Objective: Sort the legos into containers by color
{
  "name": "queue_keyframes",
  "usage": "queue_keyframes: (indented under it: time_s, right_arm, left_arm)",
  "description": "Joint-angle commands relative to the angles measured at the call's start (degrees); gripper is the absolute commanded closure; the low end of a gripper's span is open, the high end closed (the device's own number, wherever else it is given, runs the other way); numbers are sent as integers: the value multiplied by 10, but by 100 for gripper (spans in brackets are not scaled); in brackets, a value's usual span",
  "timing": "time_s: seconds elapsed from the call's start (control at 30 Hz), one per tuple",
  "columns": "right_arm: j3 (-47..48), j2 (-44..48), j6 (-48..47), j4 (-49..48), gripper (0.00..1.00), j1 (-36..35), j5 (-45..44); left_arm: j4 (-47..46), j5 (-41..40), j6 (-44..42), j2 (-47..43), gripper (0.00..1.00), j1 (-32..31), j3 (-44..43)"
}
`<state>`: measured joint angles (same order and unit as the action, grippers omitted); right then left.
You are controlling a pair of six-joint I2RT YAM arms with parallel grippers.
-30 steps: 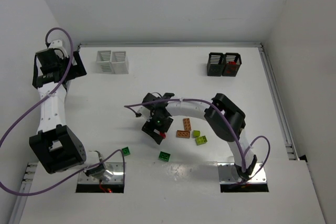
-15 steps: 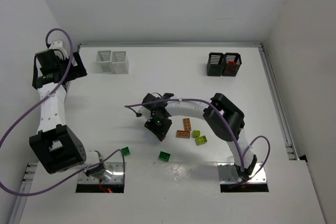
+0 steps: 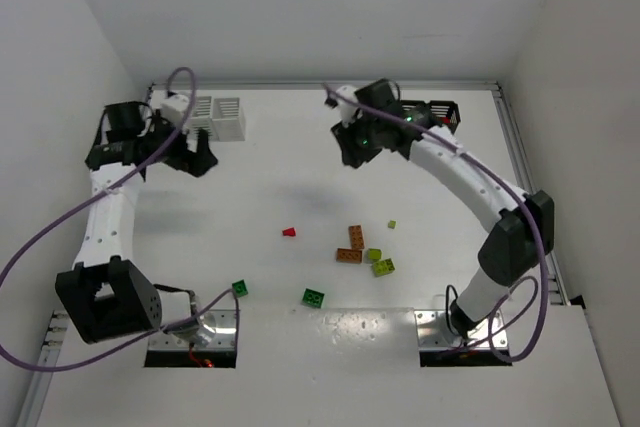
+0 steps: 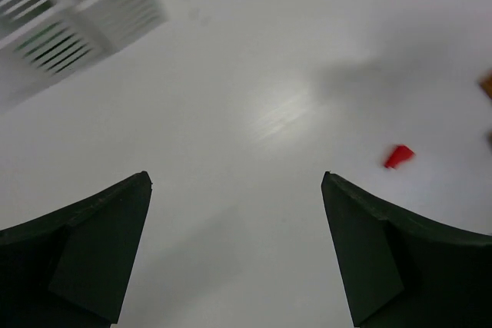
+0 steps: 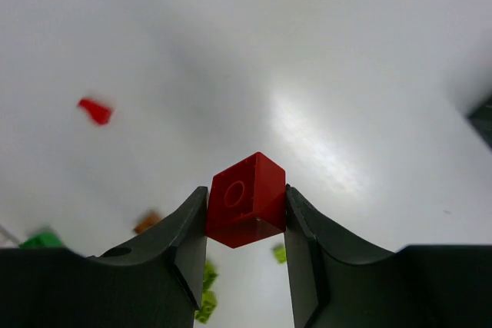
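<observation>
Right wrist view: right hand [image 5: 246, 191] clamps a red lego [image 5: 244, 209], held above the surface [image 5: 346, 51] near the black containers [image 3: 428, 123]; left hand [image 4: 235, 182], well apart from them, gapes open.

Red brick [image 5: 246, 209], white slatted bins [image 3: 228, 119] — black pair [image 3: 448, 117], lime bricks [image 3: 383, 267], orange-brown bricks [image 3: 356, 237]
</observation>
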<state>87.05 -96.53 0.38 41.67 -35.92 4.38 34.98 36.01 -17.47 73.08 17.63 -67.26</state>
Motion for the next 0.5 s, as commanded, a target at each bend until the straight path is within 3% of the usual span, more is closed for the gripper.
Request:
queue_keyframes:
  time_s: [0.0, 0.07, 0.13, 0.2, 0.3, 0.47]
  right_arm:
    - [36, 5, -15, 14, 85, 89, -32]
    - [55, 5, -24, 14, 85, 159, -32]
    - [86, -15, -29, 14, 85, 207, -32]
    - [114, -37, -35, 19, 85, 273, -18]
    - [183, -96, -35, 39, 85, 337, 14]
    - [263, -168, -35, 49, 86, 384, 31]
  left_arm:
    - [142, 88, -190, -3, 2, -119, -41]
    - [193, 59, -217, -3, 4, -186, -41]
    - [215, 17, -223, -3, 5, -296, -23]
    - [215, -18, -223, -3, 5, -407, 1]
    - [185, -70, -175, -8, 1, -507, 32]
    - [154, -114, -142, -29, 1, -587, 55]
